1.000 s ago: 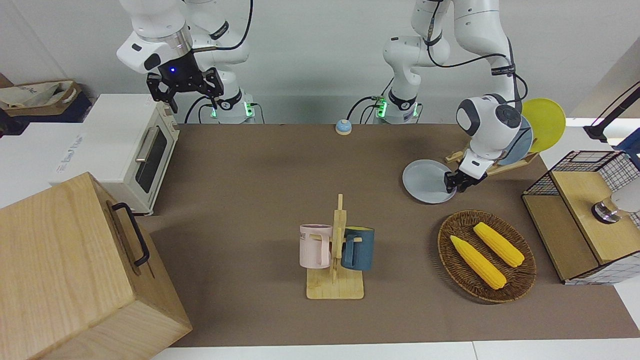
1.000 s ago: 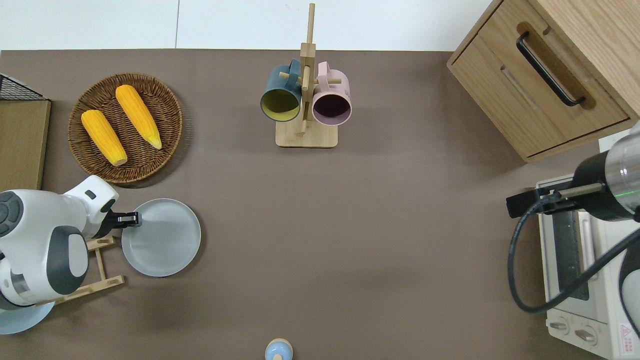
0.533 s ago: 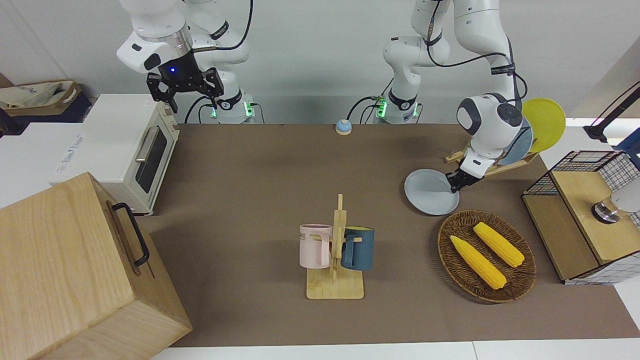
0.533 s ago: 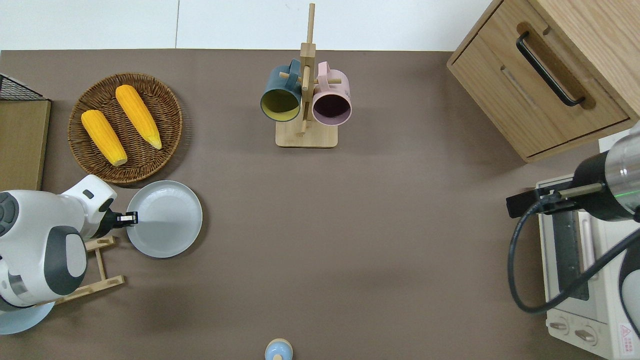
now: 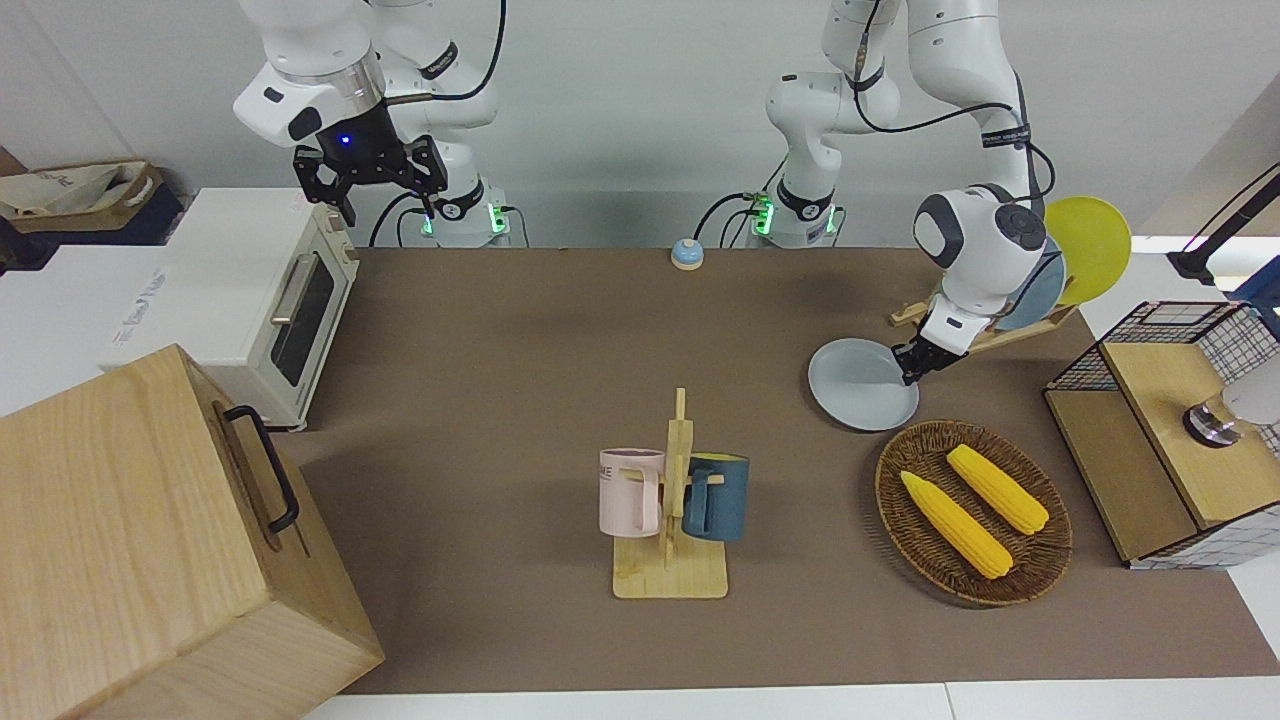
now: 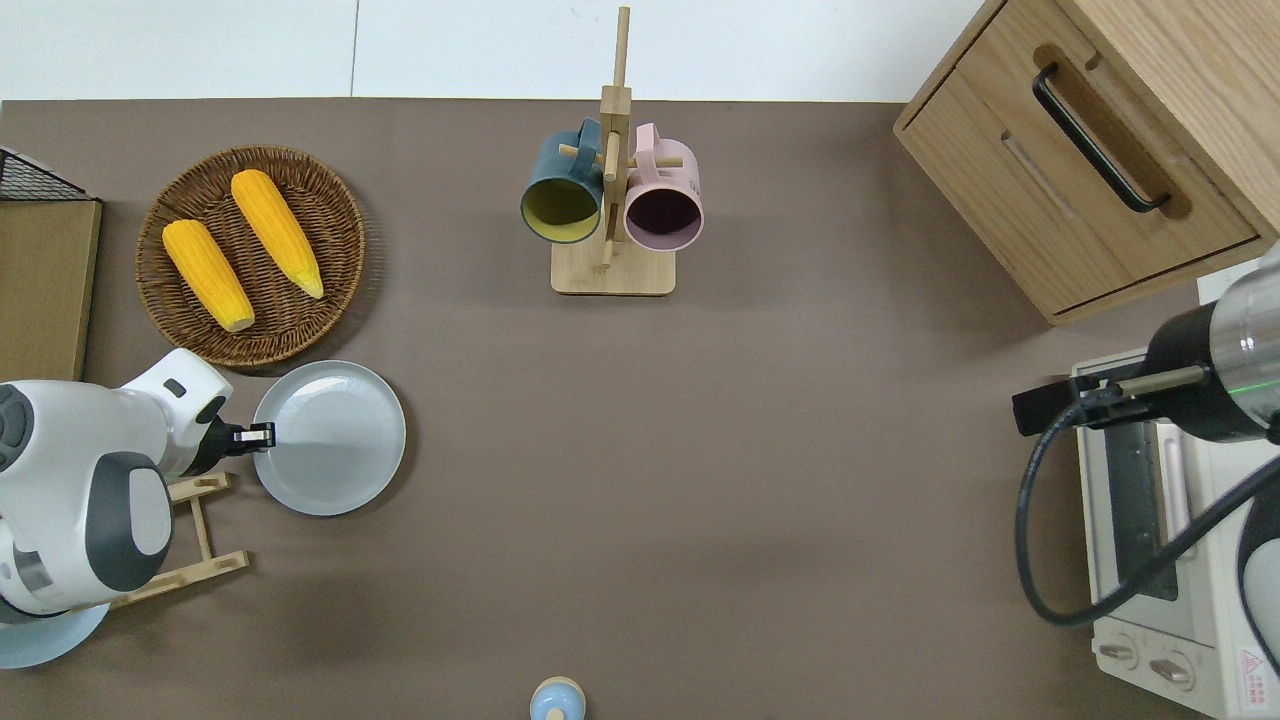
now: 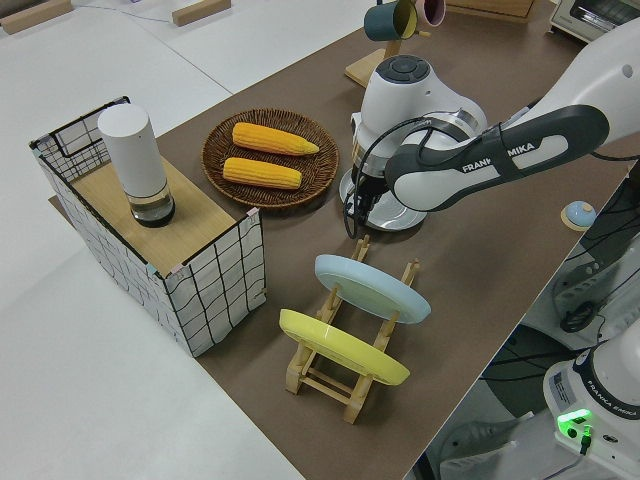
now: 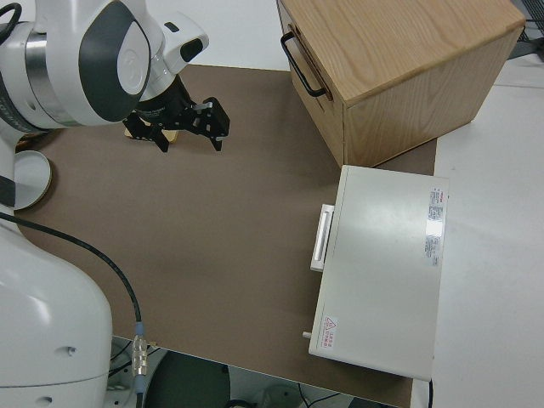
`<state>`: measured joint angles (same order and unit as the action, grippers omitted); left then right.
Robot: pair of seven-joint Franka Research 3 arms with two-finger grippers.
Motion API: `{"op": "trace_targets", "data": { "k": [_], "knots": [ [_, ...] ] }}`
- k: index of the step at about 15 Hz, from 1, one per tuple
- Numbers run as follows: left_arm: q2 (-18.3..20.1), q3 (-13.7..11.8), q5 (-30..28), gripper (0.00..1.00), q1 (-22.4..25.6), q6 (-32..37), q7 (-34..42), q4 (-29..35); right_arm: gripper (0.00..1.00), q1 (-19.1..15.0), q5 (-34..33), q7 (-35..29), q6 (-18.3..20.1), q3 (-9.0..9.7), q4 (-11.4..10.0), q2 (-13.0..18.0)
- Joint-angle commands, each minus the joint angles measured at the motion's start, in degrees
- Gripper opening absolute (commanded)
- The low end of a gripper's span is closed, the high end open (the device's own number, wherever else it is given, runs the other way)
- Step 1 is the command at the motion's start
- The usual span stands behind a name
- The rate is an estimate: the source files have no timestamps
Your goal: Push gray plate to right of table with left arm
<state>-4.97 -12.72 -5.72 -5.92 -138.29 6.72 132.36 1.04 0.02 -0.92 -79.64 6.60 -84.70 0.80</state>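
Now, right gripper point(image 8: 189, 123): parked, jaws spread wide, holding nothing.
Dish rack point(image 6: 200, 560): nearest the robots at the left arm's end of the table point(image 6: 700, 450). It holds a sky-blue plate point(image 7: 370, 285) and a yellow plate point(image 7: 340, 345) on edge.
Left gripper point(image 6: 262, 435): down low at the gray plate's rim, on the side toward the left arm's end. I cannot tell whether its jaws are closed or parted.
Gray plate point(image 6: 335, 440): lies flat on the table toward the left arm's end, a little farther from the robots than the dish rack and just nearer than the wicker tray point(image 6: 340, 210).
Wicker tray: farther out, with two corn cobs point(image 6: 240, 250) in it.
Handling: probably stiff, light and smooth-bottomed, so it should slide easily. It may spin or veer if pushed off-centre, and likely chips if it strikes something hard.
Where to push: low on the raised rim, in line with the plate's centre.
Hard to make out: whether the gripper actually touches the rim, and whether the plate touches the tray. The left side view hides most of the plate under the arm.
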Motion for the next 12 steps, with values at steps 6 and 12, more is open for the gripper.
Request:
{"op": "trace_targets", "data": {
  "k": [6,12],
  "knots": [
    [-0.4,-0.1,-0.6,0.0,-1.7,-0.5,-2.7,0.4,0.983,-1.1,0.2,-0.7,0.9,0.88,0.5,0.2],
    [-0.4,8.8,-0.4,0.0,-2.5,-0.1,-17.1,0.2,0.983,-1.1,0.2,-0.7,0.9,0.87,0.5,0.2]
  ]
}}
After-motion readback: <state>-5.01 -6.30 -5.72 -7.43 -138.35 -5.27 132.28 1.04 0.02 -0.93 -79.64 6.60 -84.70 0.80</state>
